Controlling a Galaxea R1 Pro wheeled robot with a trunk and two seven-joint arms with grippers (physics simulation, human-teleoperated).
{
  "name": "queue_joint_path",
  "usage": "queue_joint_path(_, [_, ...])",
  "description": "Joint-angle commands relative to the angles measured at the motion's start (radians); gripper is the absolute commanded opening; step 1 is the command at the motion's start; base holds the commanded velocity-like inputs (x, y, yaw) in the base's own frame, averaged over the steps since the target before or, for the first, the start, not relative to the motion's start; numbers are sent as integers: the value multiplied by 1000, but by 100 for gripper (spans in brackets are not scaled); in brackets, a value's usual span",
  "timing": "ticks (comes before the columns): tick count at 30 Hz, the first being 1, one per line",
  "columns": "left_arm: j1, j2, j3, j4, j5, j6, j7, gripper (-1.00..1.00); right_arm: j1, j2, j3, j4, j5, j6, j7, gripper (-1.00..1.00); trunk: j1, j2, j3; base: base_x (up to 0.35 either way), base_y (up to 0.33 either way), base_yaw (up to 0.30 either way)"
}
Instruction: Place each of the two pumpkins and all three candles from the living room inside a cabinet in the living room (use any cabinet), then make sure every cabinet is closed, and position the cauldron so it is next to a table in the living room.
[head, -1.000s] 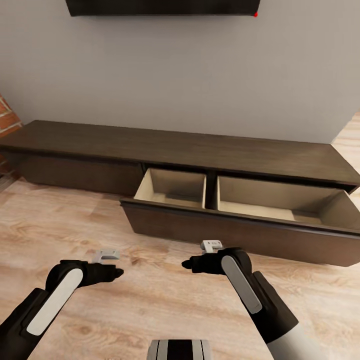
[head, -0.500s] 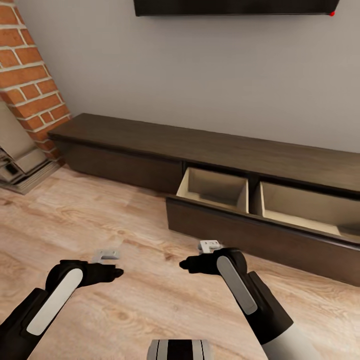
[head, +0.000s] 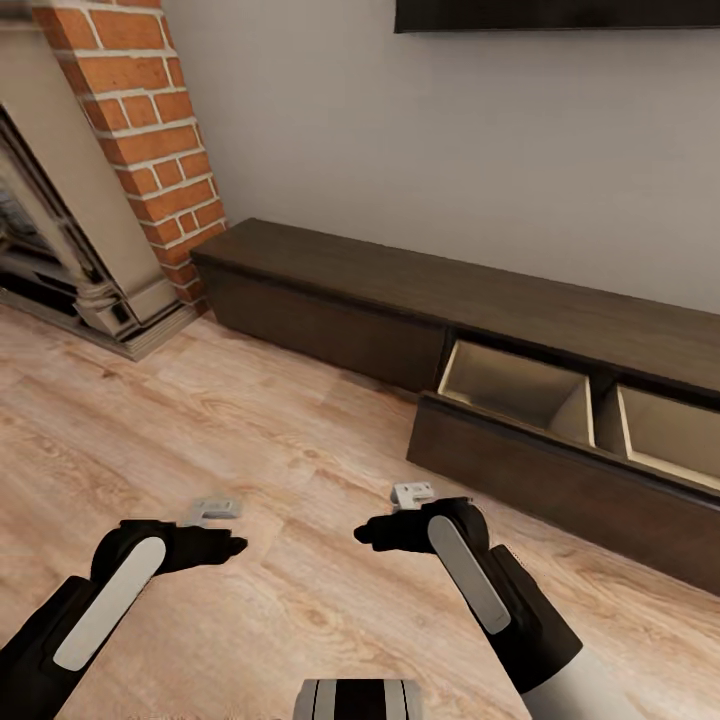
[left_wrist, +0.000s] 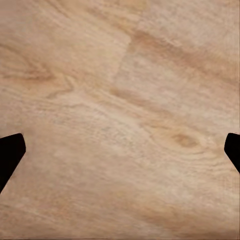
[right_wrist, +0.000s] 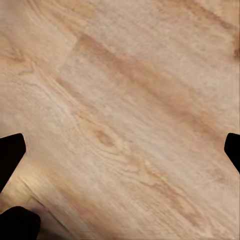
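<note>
The robot's view has swung leftward since a moment ago: the long dark cabinet (head: 400, 290) now sits further to the right, and a brick fireplace column (head: 150, 130) with its hearth surround (head: 70, 270) has come into sight on the left. The cabinet's drawer (head: 520, 400) stands pulled out, its pale compartments bare as far as they show. A dark screen edge (head: 560, 14) hangs on the grey wall above. Both arms hover low over the wooden floor (head: 250, 420), posed much as before. The left end effector (left_wrist: 120, 150) is spread wide with nothing between its fingertips; the right end effector (right_wrist: 120, 150) is likewise wide and holds nothing.
</note>
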Motion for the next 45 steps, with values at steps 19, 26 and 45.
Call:
queue_joint_path(19, [-1,0,-2,3,10,1,10,100,0,18,33,-2,-10,3,-58,100,0,0,-1,0,287,284])
queue_joint_path(26, [-1,0,-2,3,10,1,10,100,0,18,38,-2,-9,3,-60,100,0,0,-1,0,288,285])
queue_joint_path(45, [-1,1,-1,0,9,1,10,100,0,17,39,-2,-9,3,-61,100,0,0,-1,0,199,284])
